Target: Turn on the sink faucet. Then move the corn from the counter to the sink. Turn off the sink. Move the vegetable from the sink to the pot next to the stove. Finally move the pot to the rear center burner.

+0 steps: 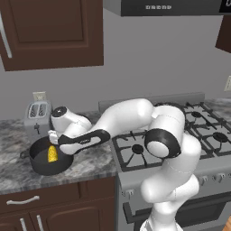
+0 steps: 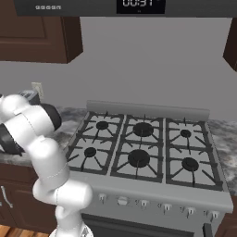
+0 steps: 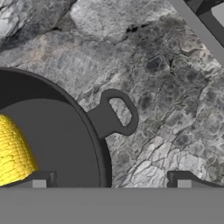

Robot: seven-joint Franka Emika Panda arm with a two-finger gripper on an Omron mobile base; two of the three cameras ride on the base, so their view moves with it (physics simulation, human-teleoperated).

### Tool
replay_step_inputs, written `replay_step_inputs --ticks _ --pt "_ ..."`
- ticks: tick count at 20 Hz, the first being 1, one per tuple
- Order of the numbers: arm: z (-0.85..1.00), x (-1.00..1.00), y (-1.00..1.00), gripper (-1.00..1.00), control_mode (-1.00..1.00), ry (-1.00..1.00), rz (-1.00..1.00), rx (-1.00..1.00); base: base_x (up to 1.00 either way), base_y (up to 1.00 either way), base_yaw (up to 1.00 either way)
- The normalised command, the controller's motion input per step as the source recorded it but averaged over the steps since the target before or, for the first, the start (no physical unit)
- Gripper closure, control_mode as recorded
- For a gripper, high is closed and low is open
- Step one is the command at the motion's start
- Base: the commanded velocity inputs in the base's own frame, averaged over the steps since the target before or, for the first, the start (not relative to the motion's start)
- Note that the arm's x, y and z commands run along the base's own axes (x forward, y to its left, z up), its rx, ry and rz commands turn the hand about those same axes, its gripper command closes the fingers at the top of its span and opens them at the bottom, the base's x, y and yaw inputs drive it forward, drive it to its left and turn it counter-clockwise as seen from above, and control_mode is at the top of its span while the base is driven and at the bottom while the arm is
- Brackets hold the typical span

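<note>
The black pot (image 1: pixel 41 163) stands on the marbled counter (image 1: pixel 92 163) left of the stove (image 1: pixel 198 128). The yellow corn (image 1: pixel 53 154) lies inside it and also shows at the left edge of the hand view as the corn (image 3: pixel 13 153). My gripper (image 1: pixel 67 148) hovers open just above the pot's right side. In the hand view the gripper (image 3: pixel 111 180) straddles the pot's rim (image 3: pixel 98 144) and its loop handle (image 3: pixel 116 114), one fingertip (image 3: pixel 39 180) over the pot's inside, the other over the counter (image 3: pixel 175 87). Nothing is between the fingers. The sink and faucet are out of view.
A silver toaster (image 1: pixel 38 115) stands behind the pot against the wall. The stove (image 2: pixel 139 148) has black grates; its rear center burner (image 2: pixel 143 129) is bare. The arm arches over the stove's left burners. Dark cabinets hang above, and drawers sit below the counter.
</note>
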Motion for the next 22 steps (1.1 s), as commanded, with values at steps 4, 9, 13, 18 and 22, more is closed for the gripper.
replay_step_inputs --ticks 4,9,13,18,22 --pt "-0.16 0.11 0.09 -1.0 -1.0 0.0 -0.06 0.0 0.0 0.0 0.0" --pt "-0.21 0.02 0.04 -1.0 -1.0 0.0 -0.02 0.0 0.0 0.0 0.0" --pt "-0.19 0.0 0.0 -1.0 -1.0 0.01 0.0 0.02 0.0 0.0 0.0" --pt "-0.1 0.0 -0.04 -1.0 -1.0 0.0 0.0 0.05 0.0 0.0 0.0" --pt "-0.04 -0.09 -0.16 -1.0 -1.0 0.0 -0.01 0.05 0.0 0.0 0.0"
